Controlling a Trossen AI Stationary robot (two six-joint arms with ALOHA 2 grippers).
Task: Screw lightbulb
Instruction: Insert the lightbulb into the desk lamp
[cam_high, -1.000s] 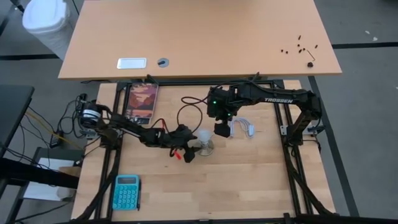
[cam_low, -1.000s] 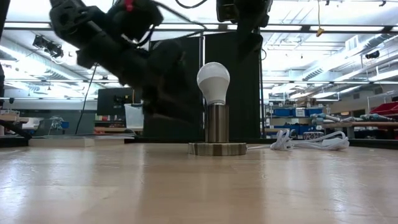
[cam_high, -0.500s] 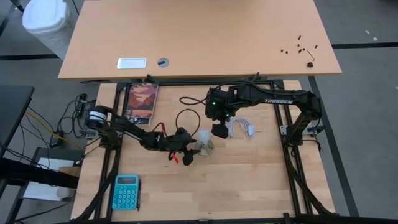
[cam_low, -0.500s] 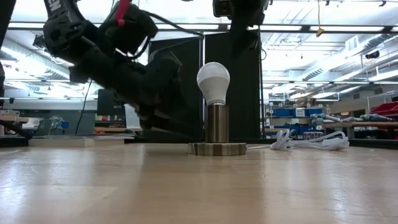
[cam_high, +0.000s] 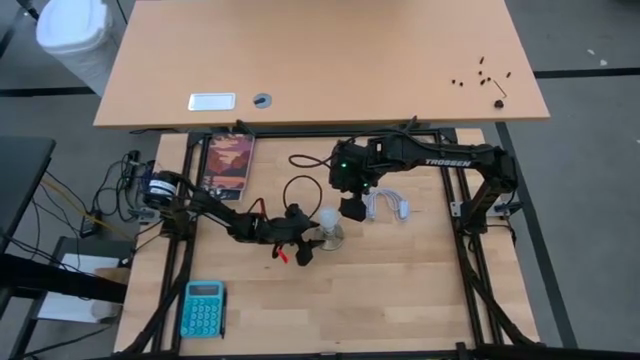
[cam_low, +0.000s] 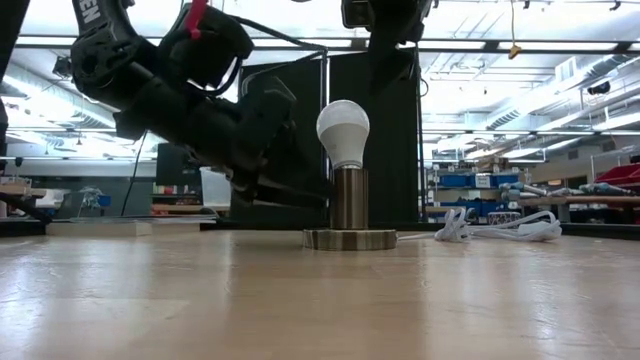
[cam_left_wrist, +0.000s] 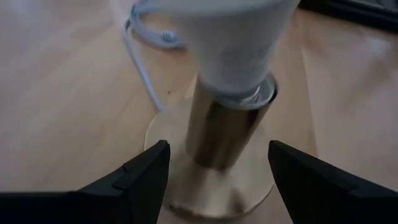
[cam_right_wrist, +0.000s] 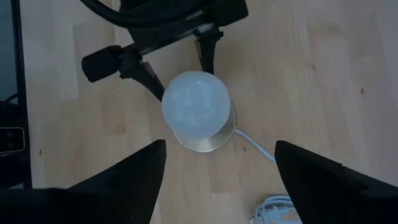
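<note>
The white lightbulb (cam_low: 343, 130) stands upright in a metal socket (cam_low: 350, 200) on a round base (cam_low: 350, 240) near the table's middle (cam_high: 327, 219). My left gripper (cam_left_wrist: 217, 146) comes in low from the table's left. It is open, one finger on each side of the socket's metal stem (cam_left_wrist: 224, 134), with a gap showing on both sides. The right wrist view shows those fingers (cam_right_wrist: 152, 81) flanking the socket. My right gripper (cam_right_wrist: 217, 146) hangs open above and a little to the far right of the bulb (cam_high: 352, 208), with nothing between its fingers.
A coiled white cord (cam_high: 388, 205) lies right of the socket and runs to its base. A loop of black cable (cam_high: 300, 180) lies behind the bulb. A teal calculator (cam_high: 203, 308) sits near the front left, and a picture book (cam_high: 228, 163) at the far left.
My left gripper has sunk toward the table beside the socket and tipped its fingers lower, from about the bulb's neck down to the metal stem. The bulb and socket have stayed put.
</note>
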